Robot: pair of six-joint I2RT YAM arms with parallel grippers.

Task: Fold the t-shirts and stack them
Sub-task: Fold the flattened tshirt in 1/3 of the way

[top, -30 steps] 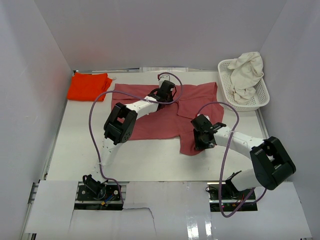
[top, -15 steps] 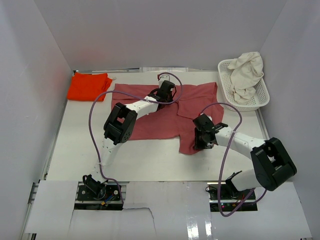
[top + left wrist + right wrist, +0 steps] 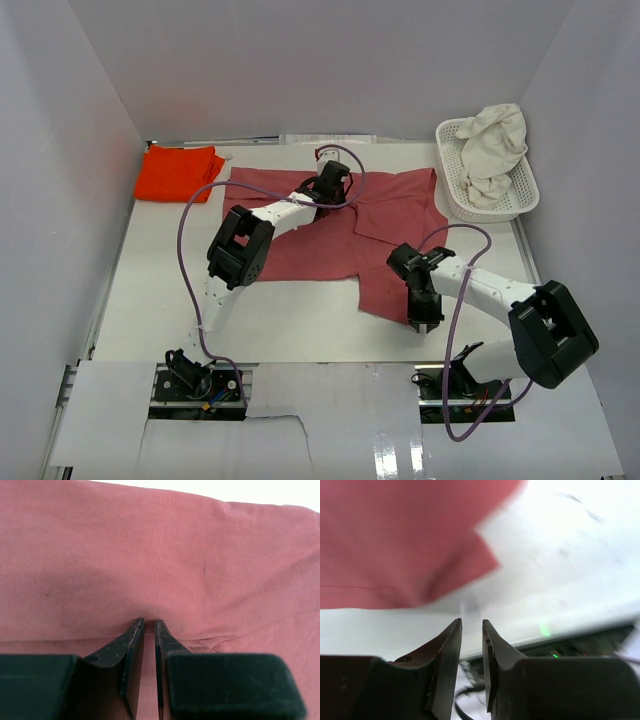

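rose-red shirt (image 3: 320,248) lies spread out in the middle of the counter (image 3: 160,290), and one part of it hangs toward the near side at the right. left arm (image 3: 275,212) reaches over this shirt to its far middle part. in the left wrist view the left jaws are almost together and the rose-red cloth lies beneath the tips; the cloth makes soft wrinkles around that place. right arm (image 3: 490,290) is bent low over the near right corner of the same shirt. the right jaws are also almost closed, with only a thin slit between them, and no cloth is in the slit. the right wrist view is blurred; there a corner of the shirt lies just beyond the tips, on the white counter. orange-red shirt (image 3: 178,172) lies folded at the far left corner of the counter, apart from the rose-red one. cream-white shirt (image 3: 495,145) is in a heap inside the white basket (image 3: 490,212) at the far right and rises above its rim.
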